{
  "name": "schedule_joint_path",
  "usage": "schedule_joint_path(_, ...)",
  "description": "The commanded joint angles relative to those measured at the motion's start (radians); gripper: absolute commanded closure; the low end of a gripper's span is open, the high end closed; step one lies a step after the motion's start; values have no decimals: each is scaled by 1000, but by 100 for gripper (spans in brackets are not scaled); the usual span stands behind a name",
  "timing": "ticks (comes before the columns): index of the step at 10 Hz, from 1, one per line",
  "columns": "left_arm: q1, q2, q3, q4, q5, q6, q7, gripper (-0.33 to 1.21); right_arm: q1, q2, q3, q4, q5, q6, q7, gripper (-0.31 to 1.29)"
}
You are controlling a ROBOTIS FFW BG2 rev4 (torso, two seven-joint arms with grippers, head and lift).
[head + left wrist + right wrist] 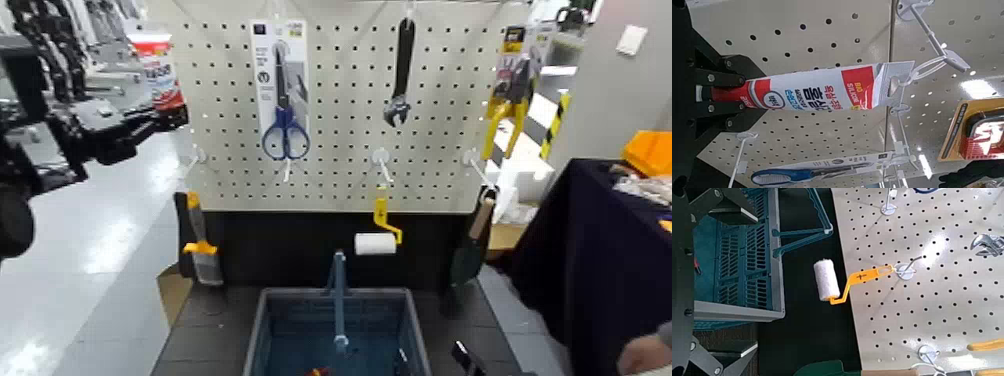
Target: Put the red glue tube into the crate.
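Note:
The red glue tube is red and white with dark lettering. My left gripper is shut on its cap end and holds it upright in front of the pegboard. Its white hang tab overlaps a pegboard hook; I cannot tell whether it hangs on it. In the head view the tube and left gripper are high at the board's left edge. The blue-grey crate stands low in the middle below the board. My right gripper is open and empty beside the crate's right side, which shows in the right wrist view.
On the pegboard hang blue-handled scissors, a wrench, yellow pliers, a paint roller, a brush and a trowel. Small items lie in the crate. A person's hand is at the lower right by a dark-clothed table.

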Motion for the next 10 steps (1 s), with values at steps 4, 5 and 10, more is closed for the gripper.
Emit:
schedule_joint_path(4,-24,5,12,-68,12,-14,17,111,0,0,0,0,-2,8,2,18)
schedule_joint_path(5,-34,9,11,-103,11,-8,23,111,0,1,-2,0,-3,14,5,18)
schedule_joint_path(10,-27,-3,-44,-148,32,0,33,111,-1,0,-3,2,-8,14,8,18)
